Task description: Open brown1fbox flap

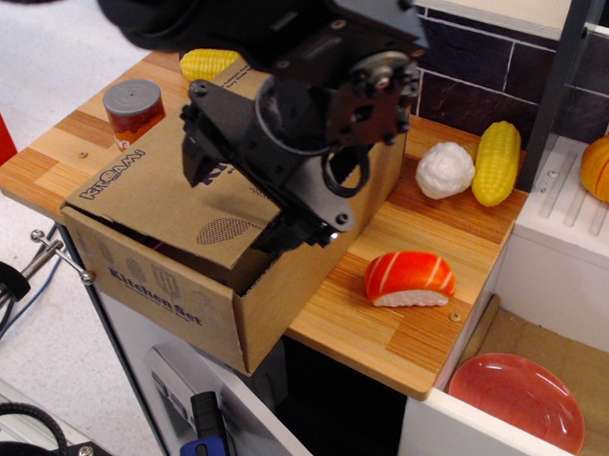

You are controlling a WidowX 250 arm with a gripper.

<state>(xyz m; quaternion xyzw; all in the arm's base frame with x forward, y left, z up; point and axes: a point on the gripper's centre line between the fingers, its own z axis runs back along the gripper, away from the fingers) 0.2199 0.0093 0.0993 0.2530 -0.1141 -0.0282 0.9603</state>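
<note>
Gripper (240, 201) spread wide, grasping nothing, poised low over flap (161, 188).
Flap lying nearly shut across box (197, 304) at counter's front left edge, right edge barely raised; lifting not yet done.

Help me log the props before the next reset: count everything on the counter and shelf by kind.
Corn cobs: 2
Can: 1
Cardboard box: 1
White rice ball: 1
Salmon sushi: 1
Orange pumpkin piece: 1
Red plate: 1
Total: 8
</note>
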